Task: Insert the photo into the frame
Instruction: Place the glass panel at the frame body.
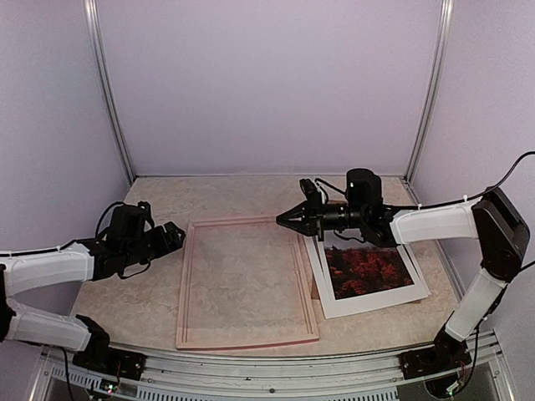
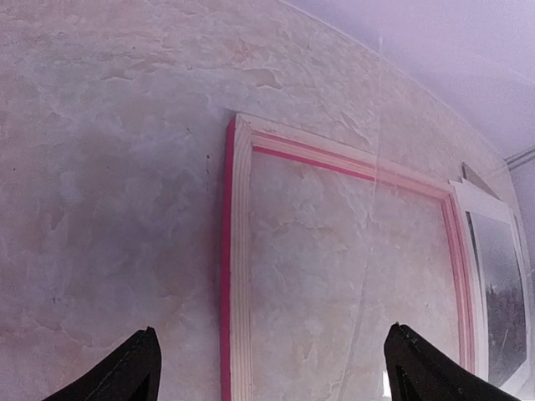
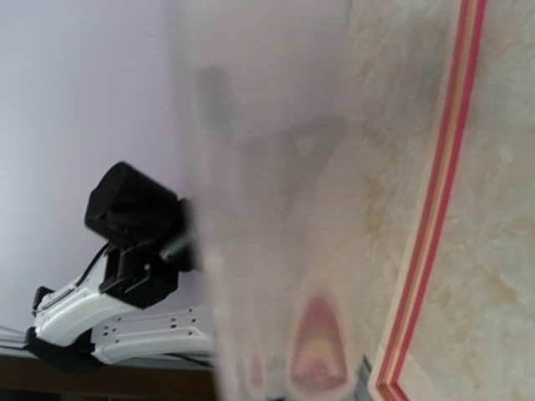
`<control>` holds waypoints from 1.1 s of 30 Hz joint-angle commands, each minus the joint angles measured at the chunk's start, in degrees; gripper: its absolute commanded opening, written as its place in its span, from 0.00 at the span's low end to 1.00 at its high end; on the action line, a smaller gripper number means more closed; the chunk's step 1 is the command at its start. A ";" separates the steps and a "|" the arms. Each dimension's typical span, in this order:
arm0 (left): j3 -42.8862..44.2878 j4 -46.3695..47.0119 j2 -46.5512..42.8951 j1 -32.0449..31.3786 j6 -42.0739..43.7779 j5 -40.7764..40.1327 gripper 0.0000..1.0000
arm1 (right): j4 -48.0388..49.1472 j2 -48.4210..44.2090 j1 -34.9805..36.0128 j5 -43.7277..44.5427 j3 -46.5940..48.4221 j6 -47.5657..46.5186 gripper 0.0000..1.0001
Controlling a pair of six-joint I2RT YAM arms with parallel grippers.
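Note:
The frame (image 1: 247,284) lies flat in the middle of the table with its pale wood back up; its pink-red edge shows in the left wrist view (image 2: 238,251) and the right wrist view (image 3: 435,209). The photo (image 1: 368,271) lies face up to its right, red foliage inside a white border, and its edge shows in the left wrist view (image 2: 501,292). My left gripper (image 1: 171,236) is open and empty, hovering over the frame's left rail (image 2: 276,376). My right gripper (image 1: 284,220) is shut, above the frame's far right corner. A blurred translucent band hides its fingertips in its own view.
A brown sliver of board (image 1: 316,288) peeks out under the photo's left edge. Purple walls with metal posts close in the table at the back and sides. The left arm (image 3: 134,242) shows in the right wrist view.

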 commanded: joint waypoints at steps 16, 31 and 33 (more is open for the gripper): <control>-1.70 -3.58 -16.08 11.86 -0.74 -3.12 0.99 | 9.34 6.85 3.93 -1.24 0.20 6.55 0.00; -1.30 -0.02 -8.06 5.41 3.79 -0.33 0.99 | -16.38 12.89 -0.18 2.53 4.65 -12.57 0.00; -1.08 0.46 -6.55 3.98 3.72 -1.01 0.99 | -17.17 13.16 -0.54 2.52 4.87 -13.30 0.00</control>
